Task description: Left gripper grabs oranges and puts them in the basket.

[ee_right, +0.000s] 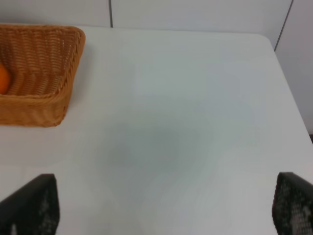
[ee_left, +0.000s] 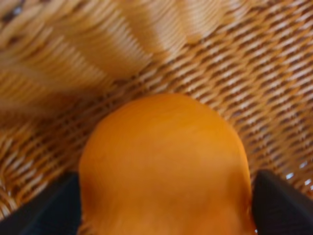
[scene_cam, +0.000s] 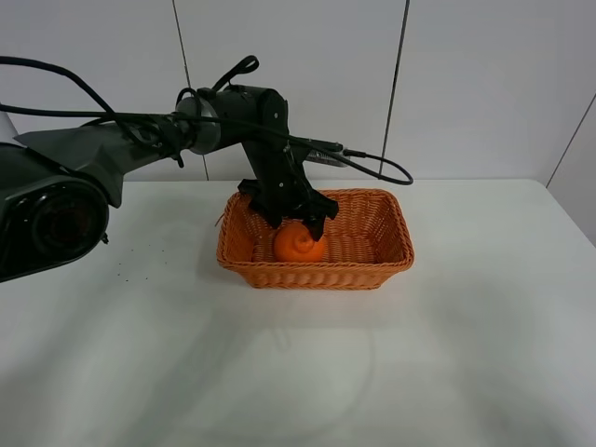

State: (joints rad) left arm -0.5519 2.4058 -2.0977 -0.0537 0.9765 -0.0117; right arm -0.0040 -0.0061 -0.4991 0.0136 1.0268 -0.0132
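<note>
Left gripper (scene_cam: 298,226) is opening around the orange (scene_cam: 299,246), low inside the basket (scene_cam: 386,268), centre of frame, left of the basket's middle. Leave the fruit on the weave, then you finish opening and rise straight up, clear of the rim

**Black arm, grey shell: the machine up close**

Here's the left arm (scene_cam: 256,116): matte black, boxy links and a rounded joint, with a thin black cable (scene_cam: 377,172) looping off it. Nearer the camera a pale grey shell (scene_cam: 79,154) gives way to a glossy black housing (scene_cam: 42,219). The left gripper (scene_cam: 296,223) — a dark two-fingered claw. Its fingers (ee_left: 281,205) read flat black. On the right gripper (ee_right: 161,205), the fingertips (ee_right: 29,205) are dark with a grainy, speckled face.
</note>
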